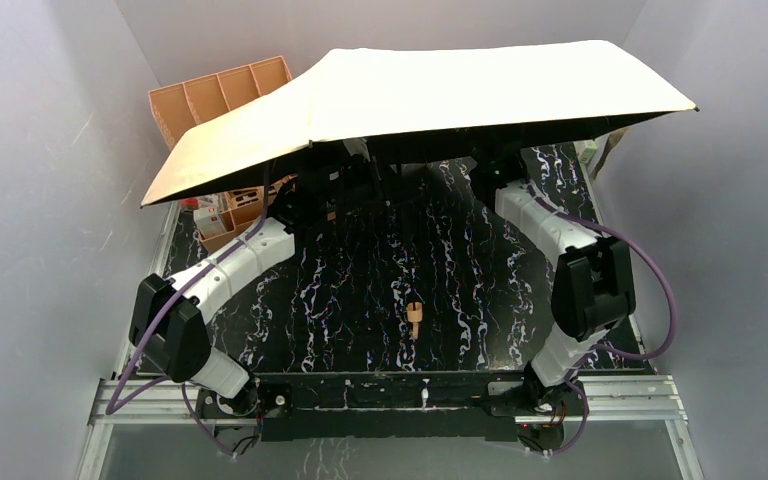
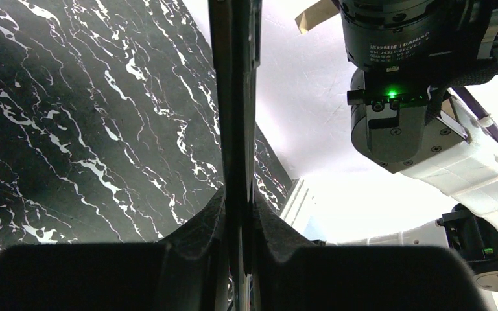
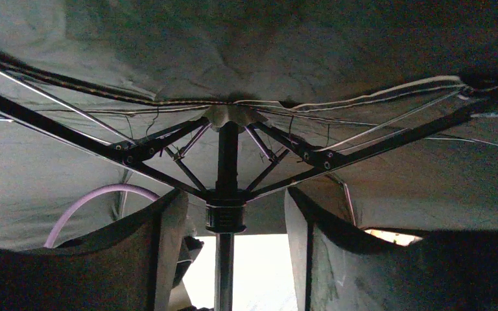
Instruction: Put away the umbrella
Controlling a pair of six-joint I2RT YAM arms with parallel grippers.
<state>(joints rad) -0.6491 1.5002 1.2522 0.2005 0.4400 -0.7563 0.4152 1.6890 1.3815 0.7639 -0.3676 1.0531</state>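
Right wrist: right gripper (image 3: 230, 197) gapes astride umbrella (image 3: 225, 155) shaft, left gripper (image 2: 237, 201) clamps it; off-centre closing may pinch ribs (image 3: 337, 155).

Across the upper frame we see the shadowed underside of the open umbrella (image 3: 253, 58), dark ribs fanning from its centre hub, its upright shaft (image 3: 226, 162) standing clear between the spread fingers (image 3: 146, 259) of the right gripper (image 3: 235, 194), with a purple cable (image 3: 97, 193) at lower left.
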